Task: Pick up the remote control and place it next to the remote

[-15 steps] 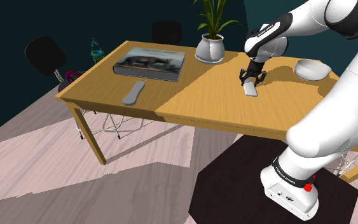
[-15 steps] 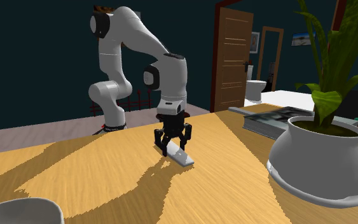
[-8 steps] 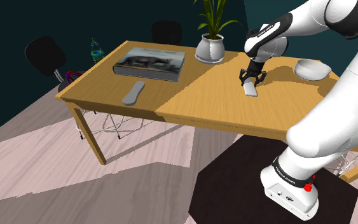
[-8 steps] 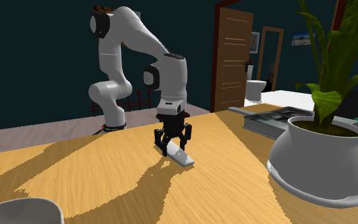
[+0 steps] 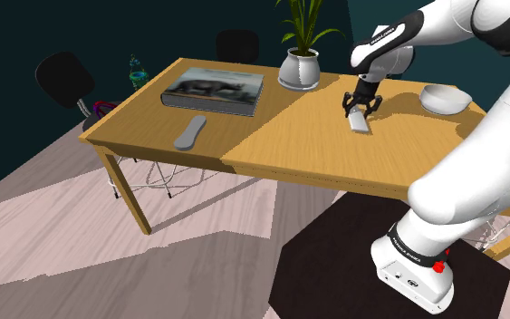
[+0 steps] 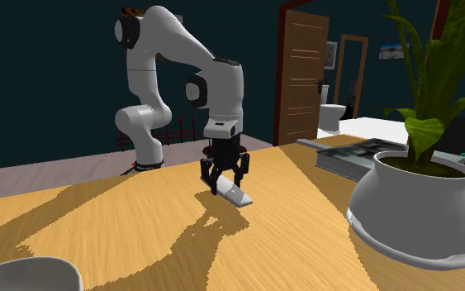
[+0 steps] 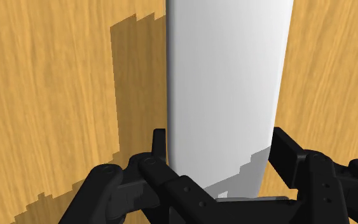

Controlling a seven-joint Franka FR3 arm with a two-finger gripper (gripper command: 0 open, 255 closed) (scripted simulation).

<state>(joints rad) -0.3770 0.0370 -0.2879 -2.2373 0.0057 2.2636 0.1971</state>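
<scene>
Shoulder view: book (image 5: 212, 91), plant pot (image 5: 299, 69), bowl (image 5: 445, 98) near white remote control (image 5: 360, 123)

Overall: moderate light, dark surroundings.
Worktop (image 5: 289, 145): shoulder view's left part shaded, right part lit, the border jagged.
Floor (image 5: 153, 263): pale and dim bands.
Second exterior view: stair-stepped shadow streaks across the wood.
Remote (image 7: 228, 76): hard, blocky shadow beside it; its near end shaded.
Book (image 5: 212, 89): cover smeared.

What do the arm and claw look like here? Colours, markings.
The arm has rounded white links with dark joints, white lettering on a dark band and a red button at its foot. The claw is all black, two-fingered.
</scene>
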